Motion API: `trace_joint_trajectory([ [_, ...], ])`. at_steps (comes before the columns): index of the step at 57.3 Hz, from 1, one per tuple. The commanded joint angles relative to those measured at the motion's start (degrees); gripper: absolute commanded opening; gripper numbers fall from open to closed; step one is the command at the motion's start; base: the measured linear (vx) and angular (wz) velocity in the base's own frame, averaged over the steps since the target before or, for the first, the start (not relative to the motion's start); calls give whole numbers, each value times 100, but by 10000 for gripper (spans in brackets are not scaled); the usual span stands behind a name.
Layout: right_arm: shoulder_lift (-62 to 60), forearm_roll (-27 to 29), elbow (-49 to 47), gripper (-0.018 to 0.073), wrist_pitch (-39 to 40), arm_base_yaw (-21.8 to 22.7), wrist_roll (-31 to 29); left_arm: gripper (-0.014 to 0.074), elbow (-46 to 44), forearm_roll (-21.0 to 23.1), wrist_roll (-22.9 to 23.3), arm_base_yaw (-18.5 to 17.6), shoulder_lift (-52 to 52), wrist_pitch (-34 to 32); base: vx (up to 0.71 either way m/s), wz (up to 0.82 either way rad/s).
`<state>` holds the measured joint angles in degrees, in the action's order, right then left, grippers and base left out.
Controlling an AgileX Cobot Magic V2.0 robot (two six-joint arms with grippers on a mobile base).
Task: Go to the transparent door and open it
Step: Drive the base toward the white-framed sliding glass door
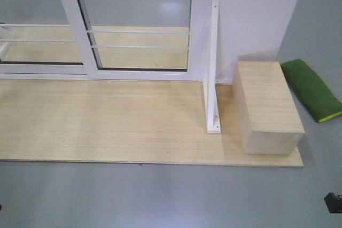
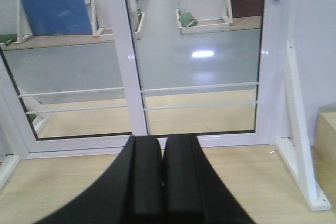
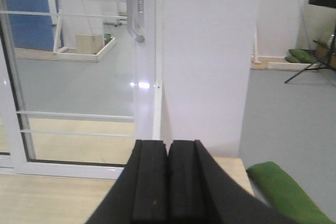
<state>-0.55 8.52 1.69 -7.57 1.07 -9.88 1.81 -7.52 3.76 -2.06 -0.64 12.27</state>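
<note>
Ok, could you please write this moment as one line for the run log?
transparent door: closed, ahead | handle: untouched | left end effector: shut, empty | right end effector: shut, empty

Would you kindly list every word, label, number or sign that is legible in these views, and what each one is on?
No text can be read in any view.
The transparent door, its grey handle, the wooden box and the green cushion show no lettering.
A tiny spot beside the handle is too small to tell whether it is a mark.
</note>
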Motion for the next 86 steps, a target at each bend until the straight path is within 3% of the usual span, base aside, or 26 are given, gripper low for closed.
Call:
trace_joint_trajectory([
  [1, -70, -2, 27, 11, 483, 22, 1, 3, 88, 33, 17, -37, -74, -465, 41, 49],
  [55, -70, -2, 27, 11, 483, 22, 1, 3, 88, 33, 17, -37, -74, -465, 34, 53],
  [86, -70, -2, 27, 11, 483, 22, 1, 3, 88, 33, 17, -37, -74, -465, 27, -37],
])
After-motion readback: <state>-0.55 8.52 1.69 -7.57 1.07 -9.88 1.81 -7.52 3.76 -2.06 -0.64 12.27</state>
